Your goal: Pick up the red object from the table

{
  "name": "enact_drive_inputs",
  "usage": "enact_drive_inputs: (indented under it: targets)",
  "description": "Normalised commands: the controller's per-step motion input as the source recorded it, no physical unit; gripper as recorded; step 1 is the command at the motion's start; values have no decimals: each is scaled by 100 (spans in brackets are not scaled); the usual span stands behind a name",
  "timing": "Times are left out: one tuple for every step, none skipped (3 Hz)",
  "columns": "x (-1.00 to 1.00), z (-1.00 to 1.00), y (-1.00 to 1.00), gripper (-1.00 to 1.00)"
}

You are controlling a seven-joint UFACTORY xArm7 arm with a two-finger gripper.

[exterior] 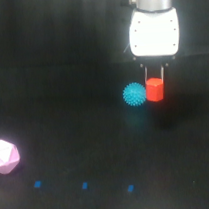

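The red object (154, 90) is a small stubby red block at the right of the exterior view, just right of a spiky blue ball (134, 94) and nearly touching it. My gripper (154, 81) comes straight down from its white body, and its two thin silvery fingers (145, 73) sit against the block's upper sides, shut on it. I cannot tell whether the block rests on the black table (85, 144) or hangs just above it.
A larger pink faceted polyhedron (5, 156) lies at the exterior view's left edge. Small blue marks (84, 185) dot the table near the front. The blue ball sits close against the gripped block's left side.
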Motion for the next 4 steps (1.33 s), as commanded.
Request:
enact_drive_inputs:
  targets:
    - [-62, 13, 17, -100]
    - [18, 81, 31, -100]
    - [1, 34, 2, -94]
    - [29, -45, 15, -100]
